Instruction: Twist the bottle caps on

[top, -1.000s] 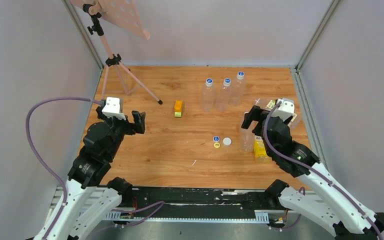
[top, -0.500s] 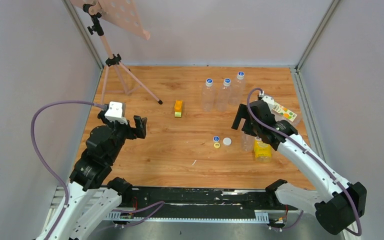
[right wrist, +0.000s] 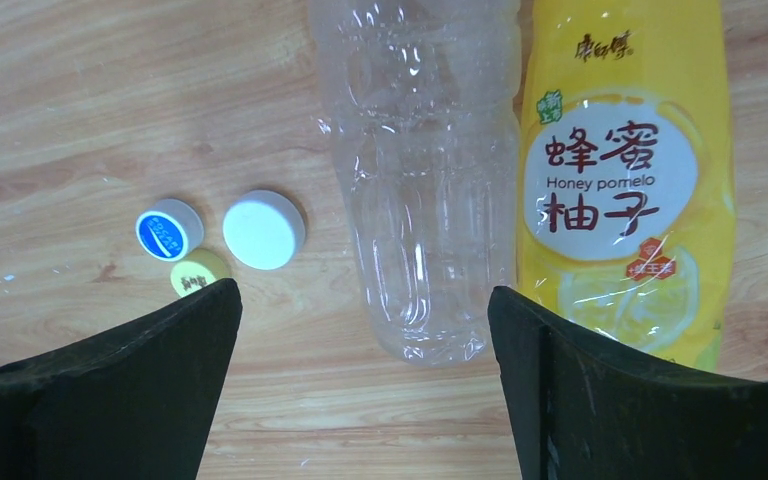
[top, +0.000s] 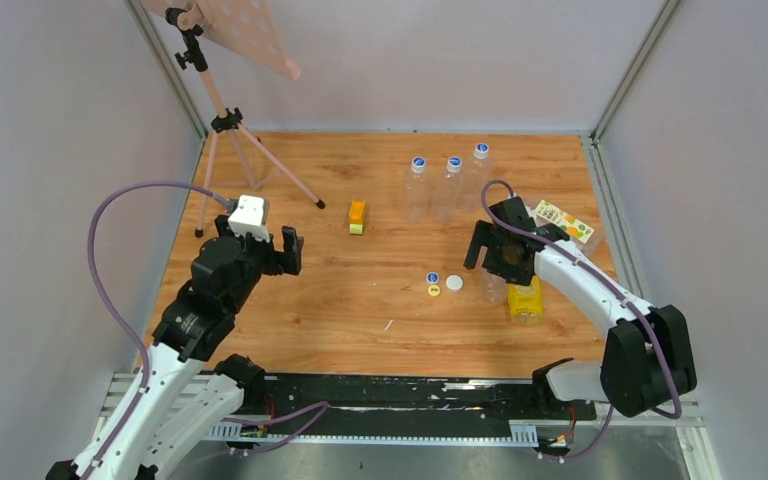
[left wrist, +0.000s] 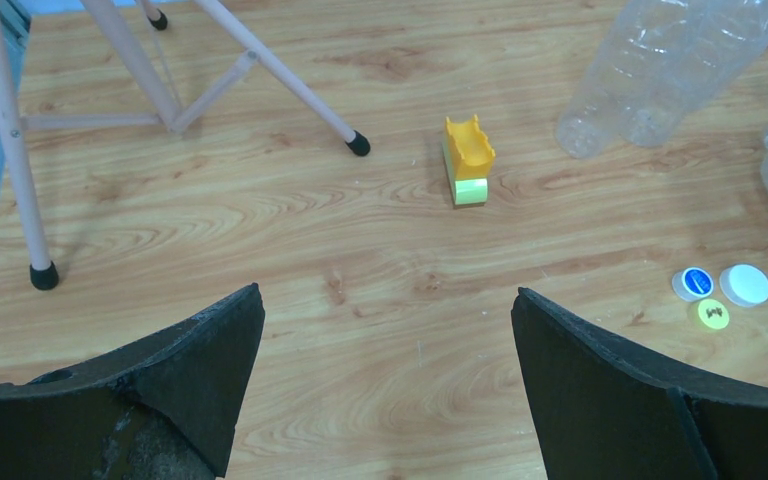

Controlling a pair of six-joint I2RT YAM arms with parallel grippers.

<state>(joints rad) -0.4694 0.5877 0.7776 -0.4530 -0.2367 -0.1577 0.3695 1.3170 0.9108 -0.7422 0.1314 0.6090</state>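
Above clear bottle (right wrist: 415, 190) and honey pomelo bottle (right wrist: 625, 180), am hovering right gripper (right wrist: 362, 300), fingers released, empty; left gripper (left wrist: 387, 295) hanging released, also empty.

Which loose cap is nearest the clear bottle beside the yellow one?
The white cap; blue cap and yellow cap lie farther from that clear bottle.

tripod (top: 226, 122) far left, bottle caps (right wrist: 263, 229) seemingly unobstructed
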